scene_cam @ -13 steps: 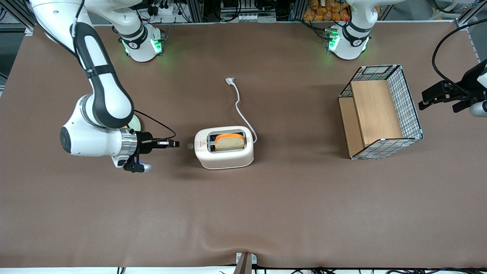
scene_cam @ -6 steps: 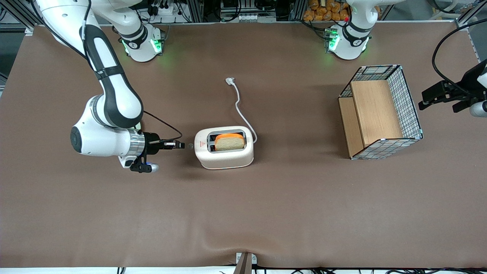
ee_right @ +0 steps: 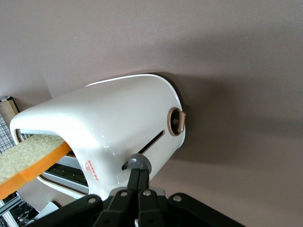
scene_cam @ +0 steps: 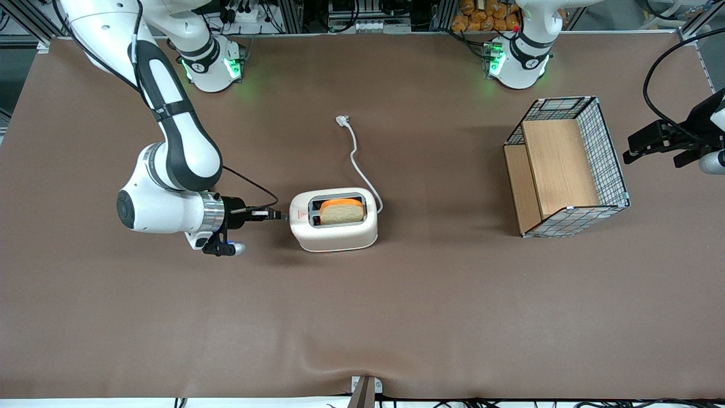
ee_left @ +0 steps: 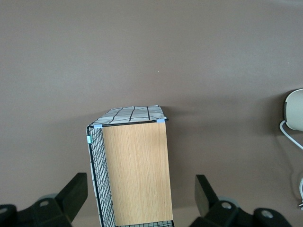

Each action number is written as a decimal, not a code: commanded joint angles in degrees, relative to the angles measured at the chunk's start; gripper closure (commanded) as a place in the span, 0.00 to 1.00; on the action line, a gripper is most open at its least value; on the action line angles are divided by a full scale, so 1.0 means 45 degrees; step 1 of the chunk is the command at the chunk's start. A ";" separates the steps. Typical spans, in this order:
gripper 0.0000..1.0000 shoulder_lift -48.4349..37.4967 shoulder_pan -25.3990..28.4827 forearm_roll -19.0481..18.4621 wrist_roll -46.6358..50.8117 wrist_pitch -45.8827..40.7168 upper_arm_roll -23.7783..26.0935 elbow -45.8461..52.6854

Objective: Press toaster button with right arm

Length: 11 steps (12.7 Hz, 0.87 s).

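The cream-white toaster (scene_cam: 334, 220) stands near the table's middle with a slice of bread (scene_cam: 342, 211) in its top slot. Its small grey button (ee_right: 138, 162) juts from the narrow end that faces the working arm. My gripper (scene_cam: 277, 215) slants down over the table at that end, fingers shut flat together, their tips (ee_right: 140, 176) touching the grey button. In the right wrist view the toaster (ee_right: 113, 127) fills the frame, the bread (ee_right: 28, 161) sticks out of its slot, and a round tan dial (ee_right: 176, 121) sits on the same end face.
The toaster's white cord (scene_cam: 357, 153) runs away from the front camera to a plug (scene_cam: 342, 119). A wire-mesh wooden basket (scene_cam: 566, 170) (ee_left: 135, 170) stands toward the parked arm's end of the table.
My gripper has slid toward the toaster across both earlier frames, closing the gap to its narrow end; its tips now meet the grey button. The toaster and bread have not moved.
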 commanded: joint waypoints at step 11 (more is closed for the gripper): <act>1.00 0.0513 0.0343 0.0394 -0.0265 0.0748 -0.0110 -0.0049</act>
